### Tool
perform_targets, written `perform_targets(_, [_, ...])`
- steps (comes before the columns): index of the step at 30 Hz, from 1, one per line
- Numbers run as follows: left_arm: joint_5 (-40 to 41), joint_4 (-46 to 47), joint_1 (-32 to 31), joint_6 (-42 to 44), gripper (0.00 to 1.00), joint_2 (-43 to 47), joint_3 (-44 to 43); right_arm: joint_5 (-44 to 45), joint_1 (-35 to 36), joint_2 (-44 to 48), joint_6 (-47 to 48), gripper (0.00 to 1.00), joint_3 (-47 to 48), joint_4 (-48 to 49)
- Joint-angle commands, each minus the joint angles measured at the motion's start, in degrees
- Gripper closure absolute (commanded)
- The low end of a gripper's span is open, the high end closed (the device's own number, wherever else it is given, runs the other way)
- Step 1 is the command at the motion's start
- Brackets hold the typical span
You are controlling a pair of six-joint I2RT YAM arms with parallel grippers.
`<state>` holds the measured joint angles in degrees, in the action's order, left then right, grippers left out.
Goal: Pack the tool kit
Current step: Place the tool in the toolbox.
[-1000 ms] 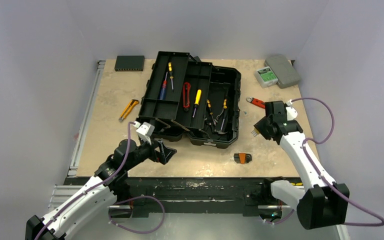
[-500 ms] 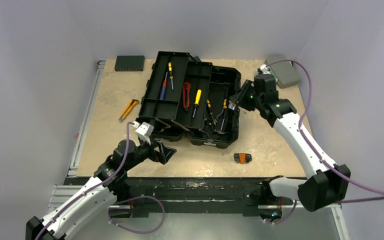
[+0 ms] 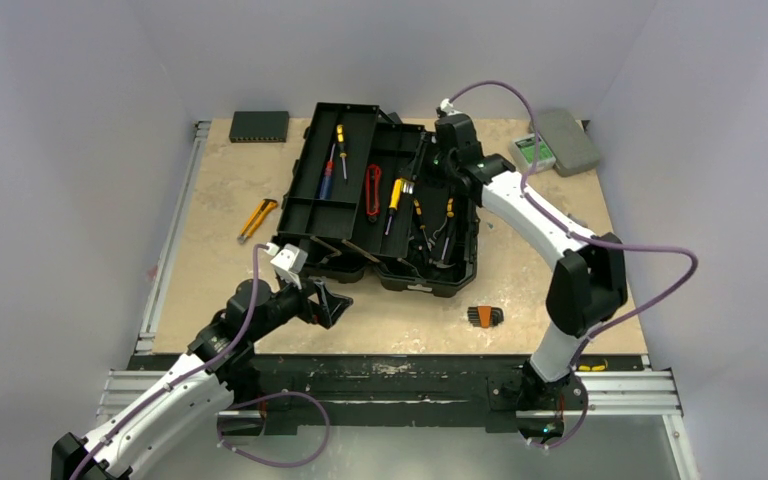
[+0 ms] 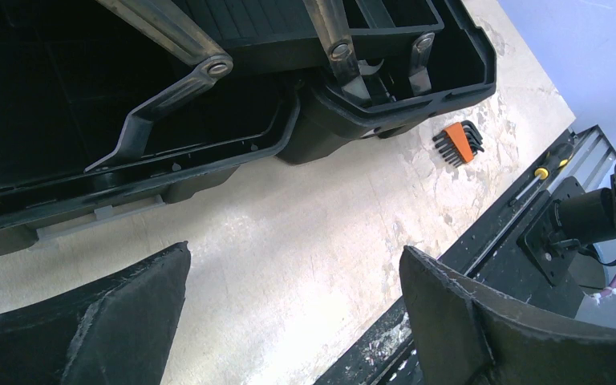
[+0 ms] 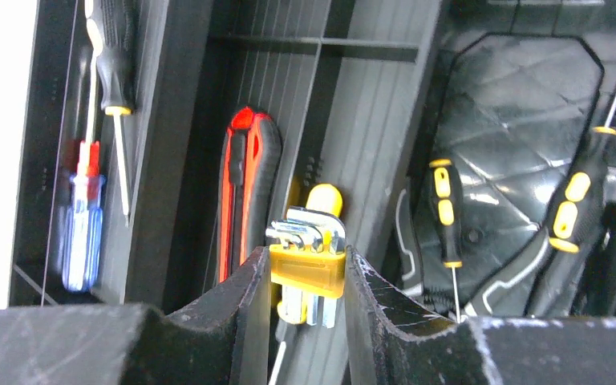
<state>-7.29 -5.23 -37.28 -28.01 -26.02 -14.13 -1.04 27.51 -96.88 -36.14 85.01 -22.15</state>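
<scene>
Our right fingers [image 5: 233,321] clench the yellow hex key set [image 5: 305,241] over the toolbox [image 3: 430,283] middle tray [image 5: 345,104]. We should lower it flat beside the yellow-handled screwdriver [image 5: 323,198], then release. Our left fingers [image 4: 120,321] hang spread and empty.

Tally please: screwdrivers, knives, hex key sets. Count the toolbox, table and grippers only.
Screwdrivers: 5, all in the toolbox
Knives: 2, red knife in a tray, yellow knife on the table
Hex key sets: 2, yellow set in the right gripper, orange set on the table
Total: 9
</scene>
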Motion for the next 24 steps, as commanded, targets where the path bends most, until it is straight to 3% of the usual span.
perform_targets(1, [-0.2, 1.98, -0.17, 0.2, 0.01, 0.18, -0.36, 1.39, 0.21, -4.09, 2.62, 0.94, 8.22, 2.57])
perform_targets(9, [-0.16, 1.81, -0.17, 0.28, 0.01, 0.27, -0.45, 4.87, 0.19, -13.51, 3.71, 0.94, 18.1, -0.66])
perform_targets(24, [-0.16, 2.06, -0.16, 0.24, 0.01, -0.14, -0.5, 9.91, 0.24, -16.32, 3.5, 0.92, 18.01, 0.18])
